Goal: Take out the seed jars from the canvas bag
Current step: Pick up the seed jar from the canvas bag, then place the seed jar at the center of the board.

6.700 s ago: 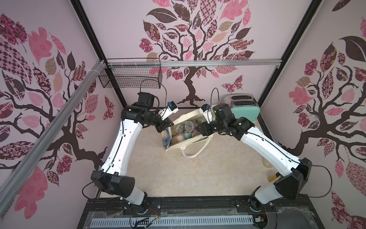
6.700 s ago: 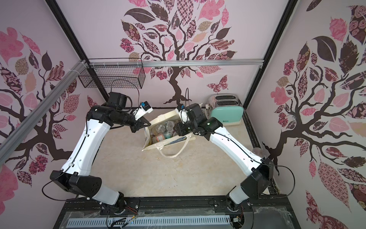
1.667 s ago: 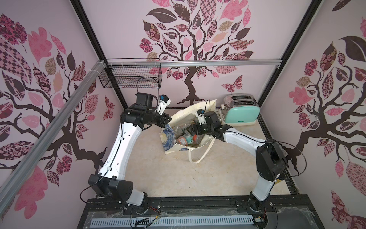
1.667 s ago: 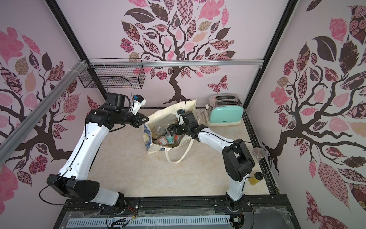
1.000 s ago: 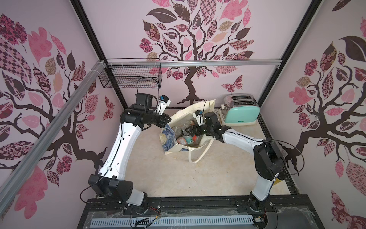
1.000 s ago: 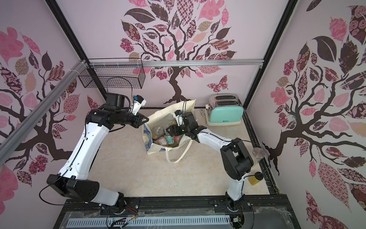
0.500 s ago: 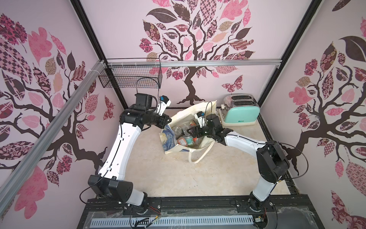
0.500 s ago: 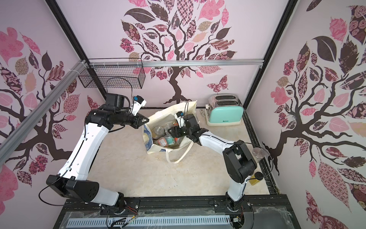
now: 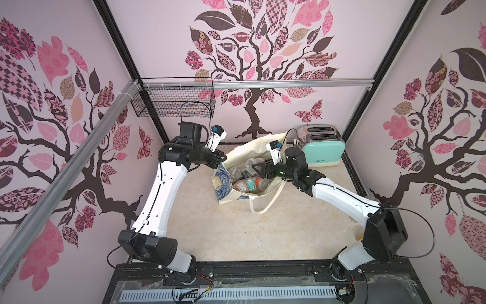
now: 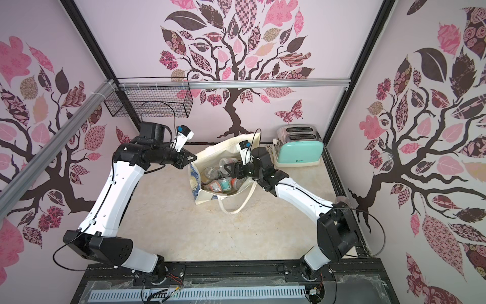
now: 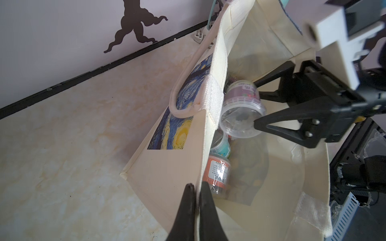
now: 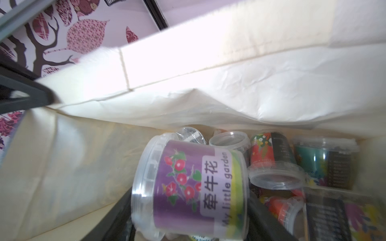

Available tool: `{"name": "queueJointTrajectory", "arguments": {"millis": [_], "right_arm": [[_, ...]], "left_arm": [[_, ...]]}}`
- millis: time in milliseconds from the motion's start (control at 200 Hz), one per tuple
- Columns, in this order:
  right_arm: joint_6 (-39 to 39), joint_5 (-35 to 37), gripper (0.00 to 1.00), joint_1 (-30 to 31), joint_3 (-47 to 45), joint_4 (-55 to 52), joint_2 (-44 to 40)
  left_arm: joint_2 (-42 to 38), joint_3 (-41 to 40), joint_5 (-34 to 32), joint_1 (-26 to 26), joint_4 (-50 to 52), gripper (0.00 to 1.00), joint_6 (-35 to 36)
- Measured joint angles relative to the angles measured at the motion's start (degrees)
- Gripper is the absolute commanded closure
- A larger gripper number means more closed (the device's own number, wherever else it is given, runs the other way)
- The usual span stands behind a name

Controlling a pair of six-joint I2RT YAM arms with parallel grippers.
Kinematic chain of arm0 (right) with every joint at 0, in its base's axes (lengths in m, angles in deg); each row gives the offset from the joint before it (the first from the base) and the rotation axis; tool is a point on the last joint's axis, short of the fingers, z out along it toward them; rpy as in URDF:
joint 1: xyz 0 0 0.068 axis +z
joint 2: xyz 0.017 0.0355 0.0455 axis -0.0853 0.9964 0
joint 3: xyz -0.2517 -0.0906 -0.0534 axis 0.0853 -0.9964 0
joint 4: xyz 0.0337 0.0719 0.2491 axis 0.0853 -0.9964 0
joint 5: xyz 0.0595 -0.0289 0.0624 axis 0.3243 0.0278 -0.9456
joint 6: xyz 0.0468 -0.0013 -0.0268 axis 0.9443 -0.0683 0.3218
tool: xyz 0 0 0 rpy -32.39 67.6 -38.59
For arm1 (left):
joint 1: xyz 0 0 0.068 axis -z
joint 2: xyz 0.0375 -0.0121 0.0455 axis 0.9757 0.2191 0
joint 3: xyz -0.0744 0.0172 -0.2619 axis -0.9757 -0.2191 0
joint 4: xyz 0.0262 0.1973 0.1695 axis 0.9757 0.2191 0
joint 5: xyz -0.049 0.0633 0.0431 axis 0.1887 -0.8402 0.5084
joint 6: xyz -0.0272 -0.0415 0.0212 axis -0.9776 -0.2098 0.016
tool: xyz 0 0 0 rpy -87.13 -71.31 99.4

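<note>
The left gripper [image 11: 196, 186] pinches the woven rim of the cream canvas bag [image 11: 173, 167]. The right gripper [image 11: 256, 103] is part open around a squat, clear, purple-labelled seed jar [image 12: 188, 183].

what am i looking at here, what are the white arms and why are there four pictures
These are two white robot arms mounted at a table, each ending in a two-fingered gripper. Two pictures come from two cameras overhead that look down on the whole scene. The other two come from small cameras on the arms' wrists, so they show things close up.

On the table stand a canvas bag with seed jars inside and a mint toaster. A wire basket hangs at the back.

The left gripper is shut on the bag's rim. The right gripper reaches into the bag and is still part open around a purple-labelled jar.
</note>
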Motion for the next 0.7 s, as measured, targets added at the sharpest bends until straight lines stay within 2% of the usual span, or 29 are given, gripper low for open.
{"name": "queueJointTrajectory", "arguments": {"millis": [365,700], "right_arm": [[2.89,-0.9,0.29,-1.88,5.18,-14.32,-8.46],[13.81,-11.34,0.29,-17.31,2.34,-20.81,-16.96]], "left_arm": [[3.34,1.2,-2.91,-3.34,-3.04,1.0,0.42],[5.44,1.31,-5.95,-4.07,-6.4,1.0,1.14]]}}
